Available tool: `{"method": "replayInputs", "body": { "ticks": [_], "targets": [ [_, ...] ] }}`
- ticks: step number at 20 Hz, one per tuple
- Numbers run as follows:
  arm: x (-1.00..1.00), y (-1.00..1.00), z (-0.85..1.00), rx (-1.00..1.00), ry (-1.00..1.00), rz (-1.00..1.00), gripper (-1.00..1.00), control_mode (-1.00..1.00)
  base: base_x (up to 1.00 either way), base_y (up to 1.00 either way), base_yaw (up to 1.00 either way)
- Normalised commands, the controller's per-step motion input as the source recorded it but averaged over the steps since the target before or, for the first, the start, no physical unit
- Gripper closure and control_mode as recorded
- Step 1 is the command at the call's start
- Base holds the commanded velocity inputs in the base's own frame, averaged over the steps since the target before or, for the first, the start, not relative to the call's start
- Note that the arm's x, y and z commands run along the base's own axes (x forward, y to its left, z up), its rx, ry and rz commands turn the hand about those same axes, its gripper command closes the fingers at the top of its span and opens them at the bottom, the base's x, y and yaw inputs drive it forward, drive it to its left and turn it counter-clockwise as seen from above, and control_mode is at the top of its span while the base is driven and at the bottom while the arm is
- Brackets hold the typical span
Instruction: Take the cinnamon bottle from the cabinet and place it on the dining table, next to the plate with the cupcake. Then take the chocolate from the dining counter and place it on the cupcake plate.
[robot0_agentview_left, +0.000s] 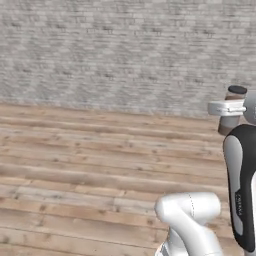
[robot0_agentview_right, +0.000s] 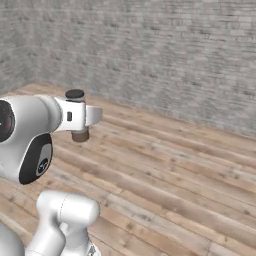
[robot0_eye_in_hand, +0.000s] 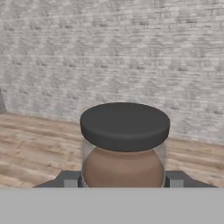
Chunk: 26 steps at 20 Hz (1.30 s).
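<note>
The cinnamon bottle (robot0_eye_in_hand: 124, 148), with its black cap and brown lower part, sits upright between my dark fingertips (robot0_eye_in_hand: 70, 179) in the hand view. My gripper (robot0_agentview_left: 229, 109) is shut on the cinnamon bottle (robot0_agentview_left: 232, 111) and carries it in the air at the right edge of the left base view. From the right base camera the bottle (robot0_agentview_right: 77, 116) shows at the left, clamped in the gripper (robot0_agentview_right: 80, 117) high above the floor. The cabinet, dining table, plate, cupcake and chocolate are out of view.
A grey brick wall (robot0_agentview_left: 125, 50) runs across the back. A wooden plank floor (robot0_agentview_right: 175, 170) stretches below it. The arm's white elbow (robot0_agentview_left: 187, 210) rises at the bottom.
</note>
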Motion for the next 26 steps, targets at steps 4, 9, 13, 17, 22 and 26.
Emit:
{"method": "replayInputs", "body": {
  "ticks": [4, 9, 13, 17, 22, 26],
  "targets": [
    [0.0, 0.0, 0.0, 0.0, 0.0, 0.0, 1.0, 1.0, 1.0, 0.0, 0.31],
    [0.0, 0.0, 0.0, 0.0, 0.0, 0.0, 1.0, 1.0, 1.0, -0.1, 0.61],
    [0.0, 0.0, 0.0, 0.0, 0.0, 0.0, 1.0, 1.0, 1.0, -0.13, 0.69],
    [0.0, 0.0, 0.0, 0.0, 0.0, 0.0, 1.0, 1.0, 1.0, -0.14, 0.7],
    [0.0, 0.0, 0.0, 0.0, 0.0, 0.0, 1.0, 1.0, 1.0, -0.16, 0.67],
    [0.0, 0.0, 0.0, 0.0, 0.0, 0.0, 1.0, 1.0, 1.0, -0.16, 0.62]
  ]
}}
